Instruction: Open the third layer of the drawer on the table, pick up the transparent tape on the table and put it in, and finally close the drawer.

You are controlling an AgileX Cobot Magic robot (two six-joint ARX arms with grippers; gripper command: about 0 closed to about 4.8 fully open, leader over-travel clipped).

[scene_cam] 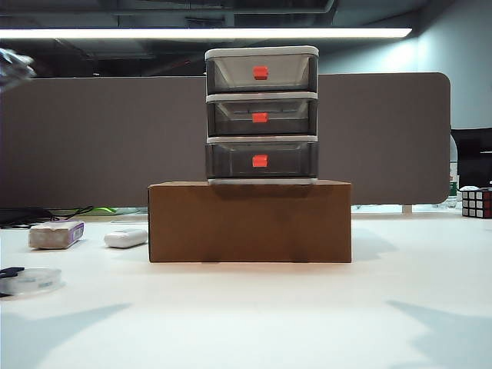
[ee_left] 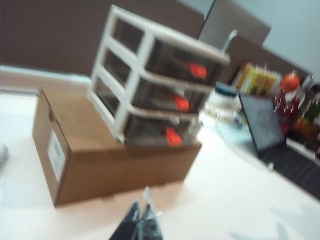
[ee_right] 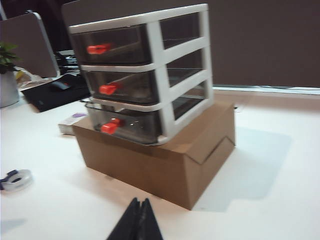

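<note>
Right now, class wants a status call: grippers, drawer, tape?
Left gripper shut, right gripper shut, both empty, short of the cardboard box. Third layer closed. Transparent tape on table, far left. Path clear.

Transparent tape (scene_cam: pixel 29 281) cut by edge

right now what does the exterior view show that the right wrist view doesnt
Only the exterior view shows the white oblong bar and a Rubik's cube at the table's far right edge.

Only the right wrist view shows the shut right gripper, a potted plant and the drawer cabinet's open side.

Both show the drawer on the brown cardboard box, all three layers closed, including the third layer, and the transparent tape lying on the table.
</note>
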